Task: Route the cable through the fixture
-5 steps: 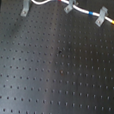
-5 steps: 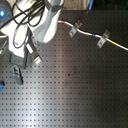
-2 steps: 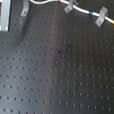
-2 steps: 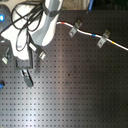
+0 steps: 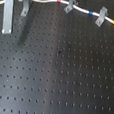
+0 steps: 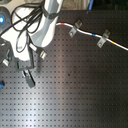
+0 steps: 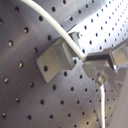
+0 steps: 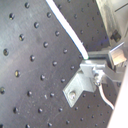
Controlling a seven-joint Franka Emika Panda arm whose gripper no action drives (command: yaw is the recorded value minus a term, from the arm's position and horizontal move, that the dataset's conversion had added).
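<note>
Claw (image 8: 92, 67) is pinched shut on the cable (image 5: 46, 0) right by a grey clip (image 7: 55, 57) in both wrist views. You've got a black perforated board (image 5: 56, 78) w/ rows of holes filling the scene. Cable runs along the first exterior view's top edge, thru two more clips (image 5: 71, 5) (image 5: 102, 16).

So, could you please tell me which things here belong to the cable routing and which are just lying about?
Job: cable; three clips, left, middle, right; gripper.
Lying about: small blue object at the second exterior view's left edge; perforated board is the base.
</note>
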